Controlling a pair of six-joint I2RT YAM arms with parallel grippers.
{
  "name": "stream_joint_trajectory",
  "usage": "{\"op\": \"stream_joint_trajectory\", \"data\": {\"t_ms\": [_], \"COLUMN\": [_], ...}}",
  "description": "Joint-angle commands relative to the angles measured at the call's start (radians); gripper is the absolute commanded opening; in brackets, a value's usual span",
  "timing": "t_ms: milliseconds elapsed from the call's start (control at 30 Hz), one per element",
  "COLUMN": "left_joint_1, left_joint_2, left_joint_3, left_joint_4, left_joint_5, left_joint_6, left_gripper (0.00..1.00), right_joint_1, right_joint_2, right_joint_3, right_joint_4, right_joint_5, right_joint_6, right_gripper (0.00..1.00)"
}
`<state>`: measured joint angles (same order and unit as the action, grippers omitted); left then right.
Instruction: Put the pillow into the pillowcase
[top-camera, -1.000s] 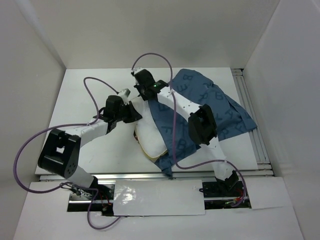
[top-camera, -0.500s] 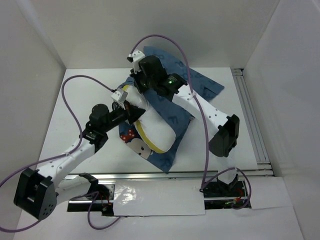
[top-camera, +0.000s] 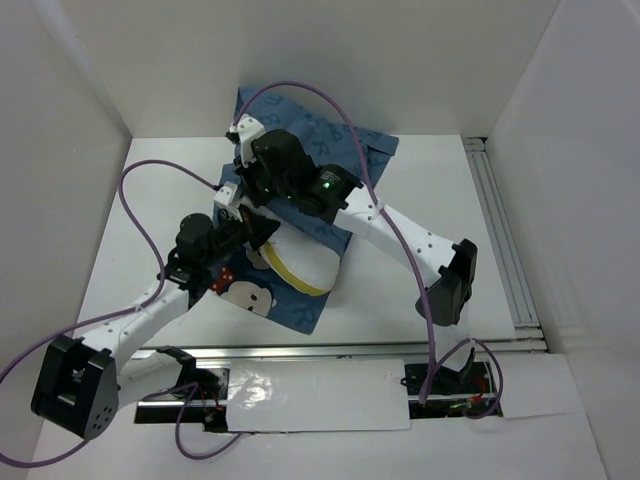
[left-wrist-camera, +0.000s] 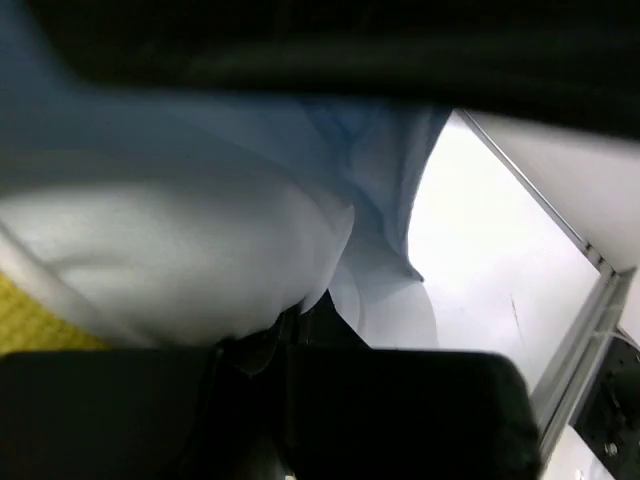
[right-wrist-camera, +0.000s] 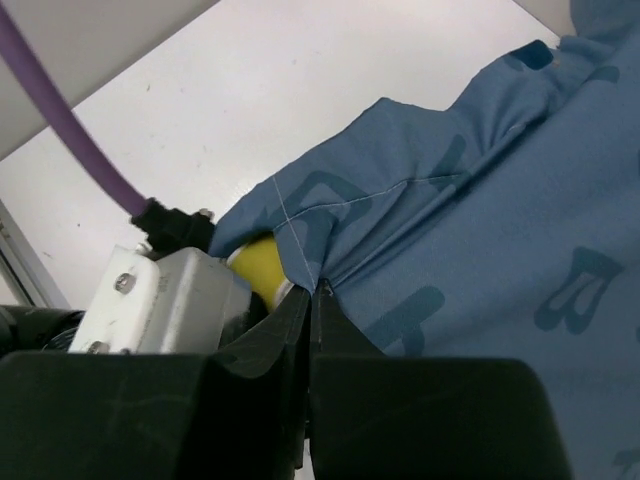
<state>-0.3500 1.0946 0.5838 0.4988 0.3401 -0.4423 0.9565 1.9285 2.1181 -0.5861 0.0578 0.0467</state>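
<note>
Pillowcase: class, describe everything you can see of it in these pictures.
The pillowcase is medium blue cloth printed with darker blue letters and a cartoon face with a red dotted bow. It is crumpled and partly lifted, drawn partly over the white pillow, whose end sticks out. The right gripper pinches its edge; its lower corner rests on the table.

A: Left gripper (top-camera: 266, 232)?
B: Clamped on pillow (top-camera: 300, 262) cloth, at its left end. Left arm (top-camera: 150, 305) stretched forward.
A: Right gripper (right-wrist-camera: 312, 300)?
B: Pinching pillowcase (right-wrist-camera: 480, 200) hem, just beyond the pillow. Right arm (top-camera: 400, 228) reaching across.
</note>
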Motion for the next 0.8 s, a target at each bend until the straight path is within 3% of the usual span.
{"op": "stream_joint_trajectory", "data": {"t_ms": [0,133,200,267,433,600,667,700,767], "left_joint_1": [0.009,0.020,0.045,0.054,0.054,0.063,0.063,0.063,0.063], "left_joint_2": [-0.087,-0.061,-0.013,0.062,0.163,0.222,0.231,0.231,0.231], "left_joint_3": [0.002,-0.009,-0.024,-0.055,-0.055,-0.053,-0.018,-0.006,0.014], "left_joint_4": [0.089,0.047,0.102,0.257,0.320,0.287,0.163,0.123,0.011], "left_joint_5": [-0.134,-0.356,-0.409,-0.409,-0.573,-0.595,-0.581,-0.581,-0.556], "left_joint_6": [-0.004,-0.102,-0.154,-0.180,-0.262,-0.319,-0.335,-0.335,-0.335], "left_gripper": [0.00,0.00,0.00,0.00,0.00,0.01,0.25,0.47,0.58], "right_joint_1": [0.036,0.036,0.036,0.036,0.025,-0.015,-0.050,-0.061,-0.094], "right_joint_2": [-0.083,-0.062,-0.062,-0.062,0.029,0.108,0.150,0.161,0.184], "right_joint_3": [0.005,0.014,0.003,-0.007,0.003,0.014,0.035,0.036,0.045], "right_joint_4": [0.040,0.040,0.054,0.077,0.057,0.068,0.043,0.043,0.029], "right_joint_5": [0.019,-0.110,-0.206,-0.220,-0.220,-0.319,-0.319,-0.319,-0.319], "right_joint_6": [0.051,0.062,0.073,0.073,0.114,0.151,0.160,0.160,0.160], "right_gripper": [0.01,0.00,0.00,0.00,0.00,0.12,0.17,0.27,0.36]}}
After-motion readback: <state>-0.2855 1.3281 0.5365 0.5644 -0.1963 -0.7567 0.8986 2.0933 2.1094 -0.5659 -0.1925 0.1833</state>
